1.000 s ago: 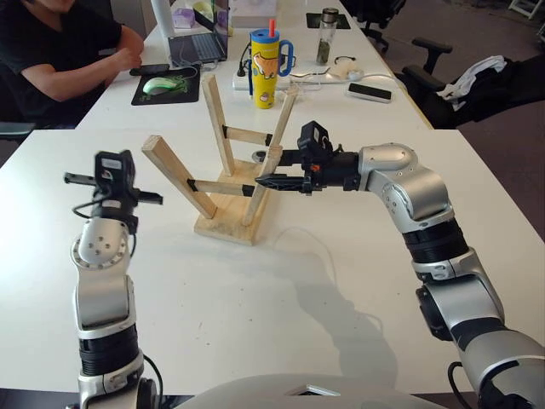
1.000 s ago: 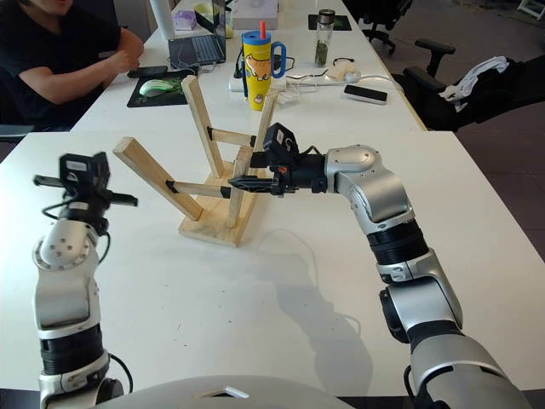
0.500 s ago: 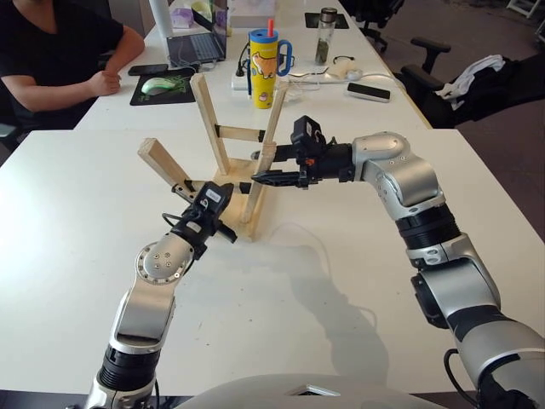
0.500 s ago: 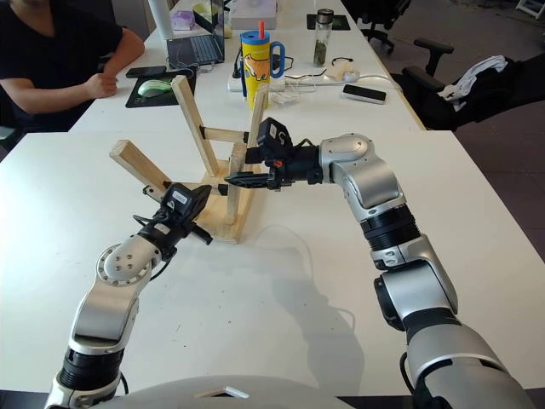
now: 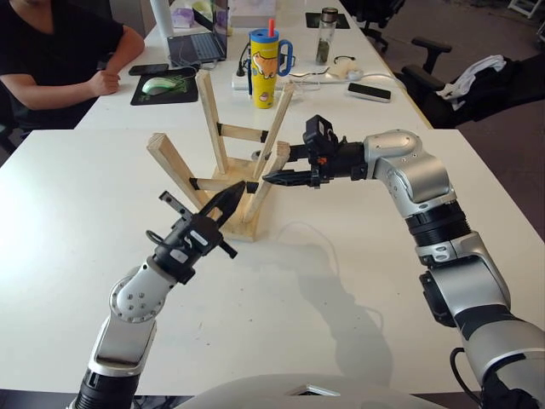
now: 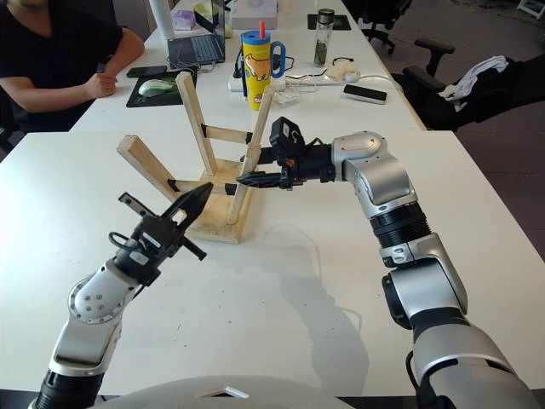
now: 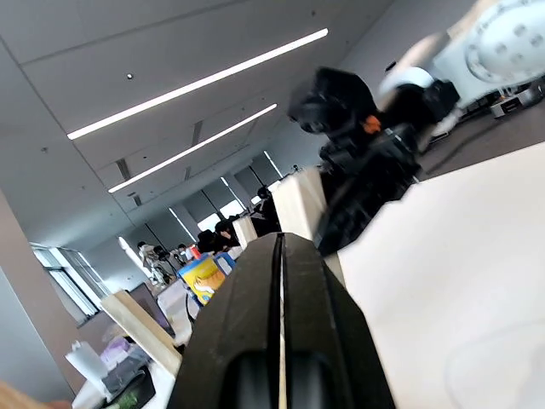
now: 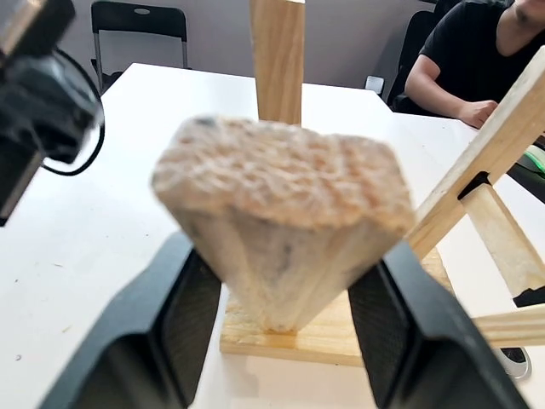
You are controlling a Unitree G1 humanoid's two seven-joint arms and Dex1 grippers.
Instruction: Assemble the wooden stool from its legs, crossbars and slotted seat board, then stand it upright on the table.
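Observation:
The wooden stool (image 5: pixel 230 223) rests upside down and tilted on the white table (image 5: pixel 358 281), seat board down and legs (image 5: pixel 213 119) pointing up. Dark-ended crossbars (image 5: pixel 243 133) join the legs. My right gripper (image 5: pixel 271 178) comes in from the right and is shut on the upper end of the near right leg (image 8: pixel 281 213), one finger (image 8: pixel 183 324) on each side. My left gripper (image 5: pixel 226 198) is shut with nothing in it. Its tips point up at the dark end of the low crossbar (image 5: pixel 217 182), by the near right leg.
On the far table stand a yellow cup (image 5: pixel 266 68), a bottle (image 5: pixel 324 36), a laptop (image 5: pixel 197 43), a green mouse on a mat (image 5: pixel 159 84) and a phone (image 5: pixel 370 91). A person sits at its left end. The near and right parts of the white table are bare.
My left arm has swung across from the far left to the stool's near side, its gripper now pointing at the low crossbar. My right gripper has kept hold of the leg.

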